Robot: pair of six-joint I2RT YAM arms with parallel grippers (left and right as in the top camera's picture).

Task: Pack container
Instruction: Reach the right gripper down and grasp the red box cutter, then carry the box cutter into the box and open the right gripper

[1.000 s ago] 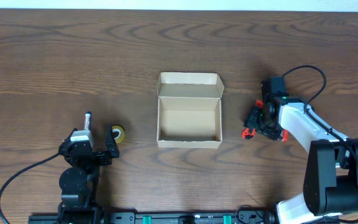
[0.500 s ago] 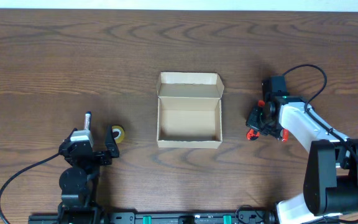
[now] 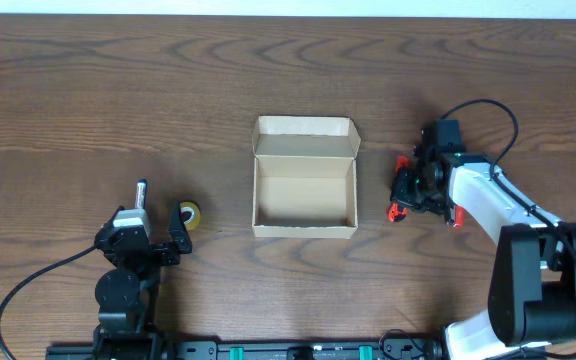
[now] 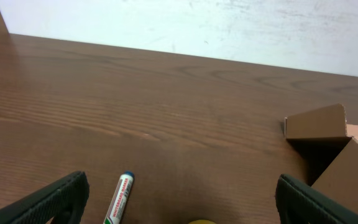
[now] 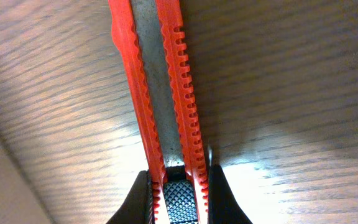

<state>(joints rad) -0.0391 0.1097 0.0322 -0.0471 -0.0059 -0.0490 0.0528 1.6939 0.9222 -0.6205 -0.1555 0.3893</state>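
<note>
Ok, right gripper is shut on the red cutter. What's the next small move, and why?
Probably a short lift straight up. The right gripper grips the red cutter low by the table, just right of the container, whose lid is open and whose inside looks empty. Rising above the container's wall first should let the cutter travel left and go in.

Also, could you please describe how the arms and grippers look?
Both arms are mostly black. The right arm has a white forearm shell; the left arm has a pale grey wrist block. A black cable loops off each. The left gripper and right gripper have dark, blunt fingers.
</note>
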